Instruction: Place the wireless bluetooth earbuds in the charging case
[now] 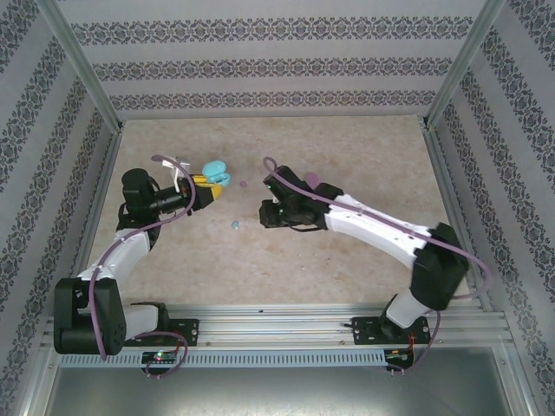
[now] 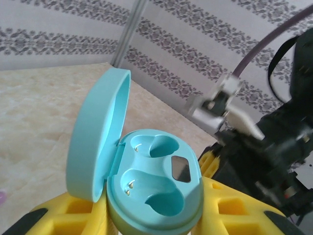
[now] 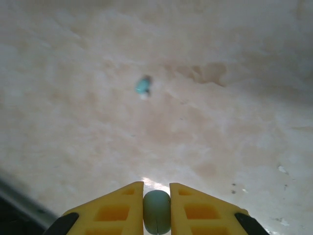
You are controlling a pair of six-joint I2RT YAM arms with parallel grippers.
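Observation:
My left gripper [image 2: 154, 218] is shut on the light blue charging case [image 2: 156, 183], its yellow fingers [image 2: 73, 213] on either side of the base. The lid [image 2: 98, 132] stands open to the left and both wells are empty. In the top view this case [image 1: 214, 170] is held at the left gripper [image 1: 202, 182], left of centre. My right gripper [image 3: 156, 190] is shut on a light blue earbud [image 3: 156, 210], well above the table. A second light blue earbud [image 3: 143, 86] lies on the table ahead of it, between the two grippers [image 1: 234, 224]. The right gripper [image 1: 267, 213] is near mid-table.
A tiny pink-purple bud [image 1: 244, 185] lies right of the blue case. A pink object [image 1: 312, 179] shows behind the right arm. The right arm's black body [image 2: 274, 147] is close to the held case. Patterned walls enclose the beige table [image 1: 347, 269].

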